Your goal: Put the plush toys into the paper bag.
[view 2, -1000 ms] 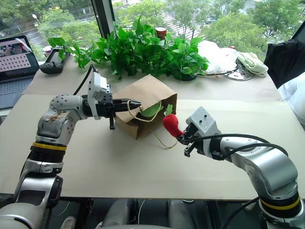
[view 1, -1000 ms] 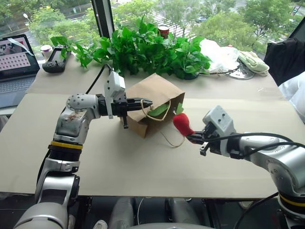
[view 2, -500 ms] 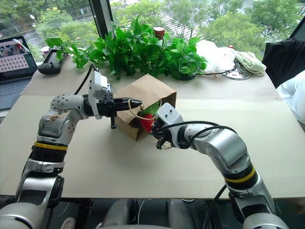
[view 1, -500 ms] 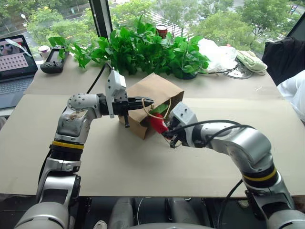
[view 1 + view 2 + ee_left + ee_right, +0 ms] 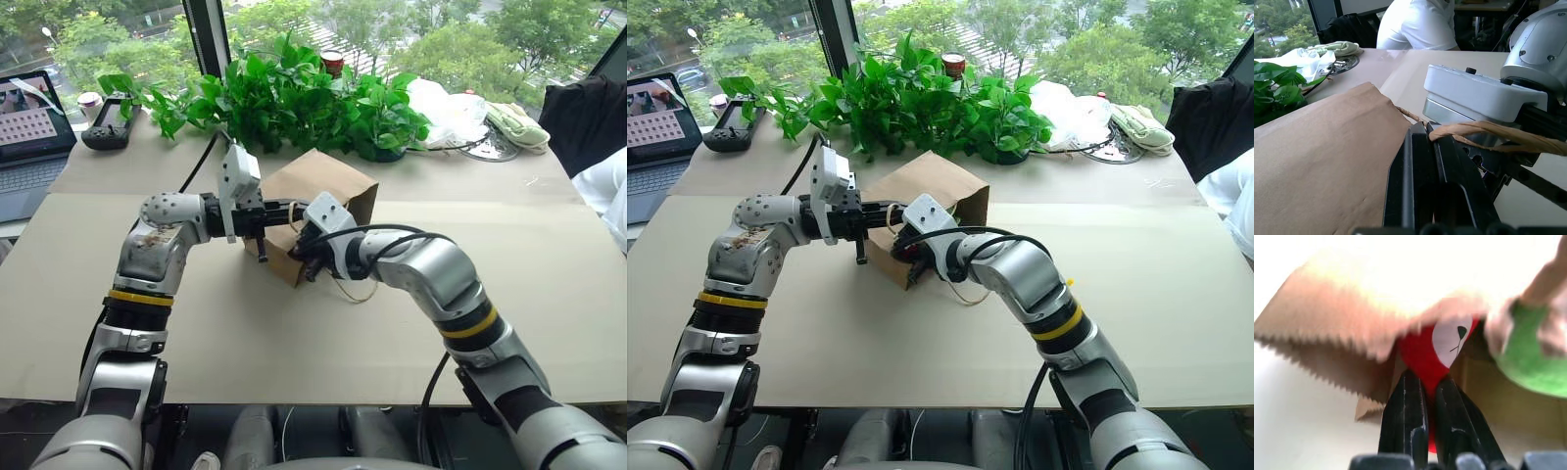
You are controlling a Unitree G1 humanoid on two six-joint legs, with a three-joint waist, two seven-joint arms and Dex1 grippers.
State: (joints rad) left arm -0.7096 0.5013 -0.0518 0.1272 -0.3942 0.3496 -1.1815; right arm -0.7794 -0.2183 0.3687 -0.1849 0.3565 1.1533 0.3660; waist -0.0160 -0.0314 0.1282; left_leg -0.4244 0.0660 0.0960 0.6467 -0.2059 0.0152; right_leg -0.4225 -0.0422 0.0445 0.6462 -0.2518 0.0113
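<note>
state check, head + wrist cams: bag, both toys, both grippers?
paper bag: lying on its side on the table, mouth held open.
twine handle: pinched, pulled up.
left gripper: shut on the twine handle.
red plush toy: held, at the bag mouth, partly under its top edge.
right gripper: shut on the red plush toy.
green plush toy: inside the bag.
</note>
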